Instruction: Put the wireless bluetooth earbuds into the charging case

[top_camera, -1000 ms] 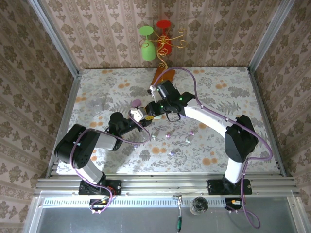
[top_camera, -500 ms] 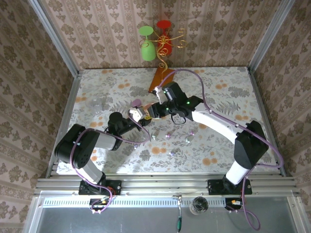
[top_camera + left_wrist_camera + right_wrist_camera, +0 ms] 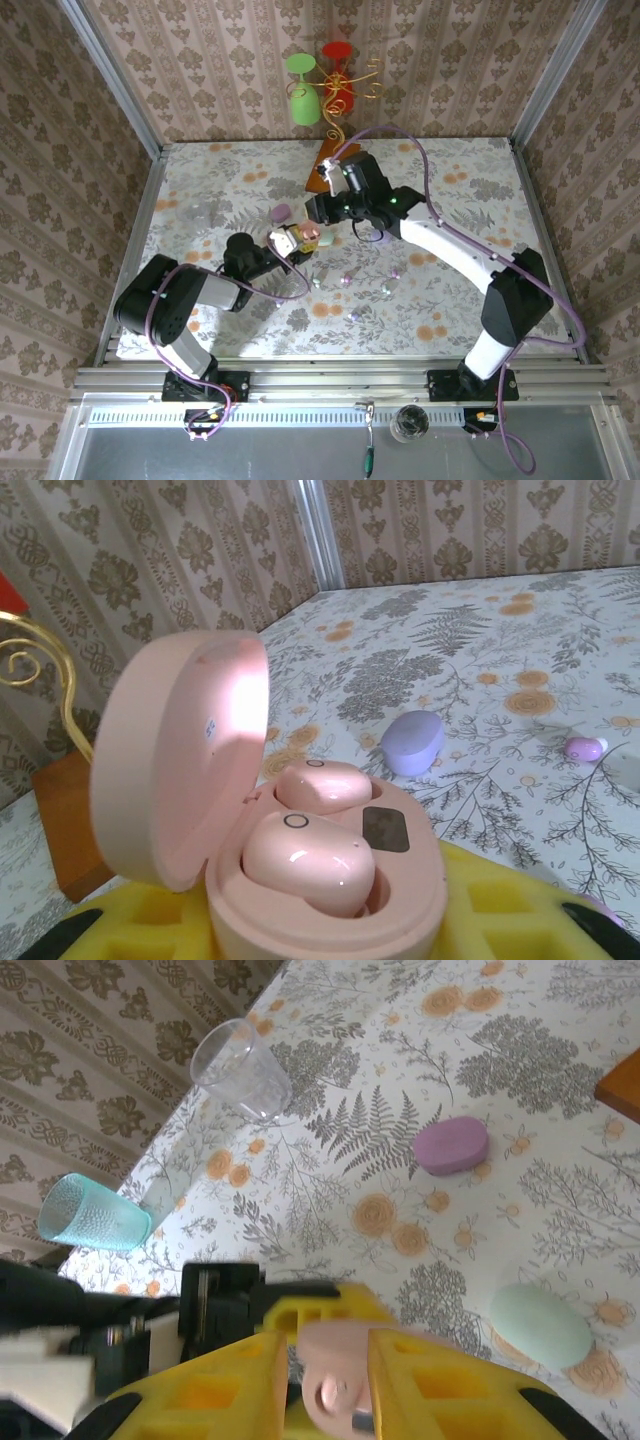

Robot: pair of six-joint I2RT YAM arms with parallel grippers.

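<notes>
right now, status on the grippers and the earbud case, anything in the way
Left gripper shut on pink case, lid up. Two pink earbuds seated inside. Right gripper open over it. Purple case on table, apart.

charging case point(image 3: 400, 900): pink, lid swung open | earbuds point(image 3: 305, 860): two, pink, glossy, seated inside

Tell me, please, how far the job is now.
Done: both pink buds sit in the open pink case, which the left gripper holds. In hand: the right gripper is poised over that case, lid not yet shut. Left: several loose buds lie on the table; the purple case and mint case are shut.
</notes>
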